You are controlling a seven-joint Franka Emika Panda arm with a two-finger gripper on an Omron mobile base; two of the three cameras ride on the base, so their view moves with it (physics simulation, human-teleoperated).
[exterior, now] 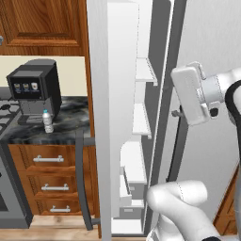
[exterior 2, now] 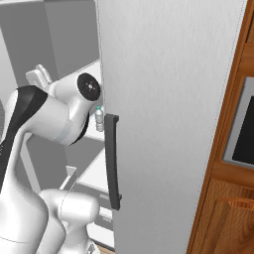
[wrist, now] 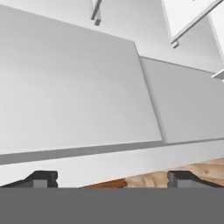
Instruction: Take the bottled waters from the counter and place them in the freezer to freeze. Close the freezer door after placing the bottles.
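One bottled water [exterior: 47,121] with a white cap stands on the dark counter [exterior: 70,127], just in front of the coffee machine. A second bottle [exterior 2: 99,119] stands on a white shelf inside the freezer [exterior: 143,70]. The freezer door [exterior: 100,117] is swung wide open, its white lining and dark bar handle [exterior: 80,179] showing. My white hand body [exterior: 190,93] hovers at mid height right of the freezer opening, far from the counter bottle. In the hand view my gripper [wrist: 112,178] is open with nothing between its fingertips [wrist: 43,178], facing pale freezer panels.
A black coffee machine [exterior: 34,87] sits on the counter beside a grey stove [exterior: 7,117]. Wooden drawers [exterior: 49,174] lie below. The fridge's closed right door [exterior 2: 168,124] with its dark handle [exterior 2: 111,158] stands beside my arm. Wood floor [wrist: 183,168] shows below.
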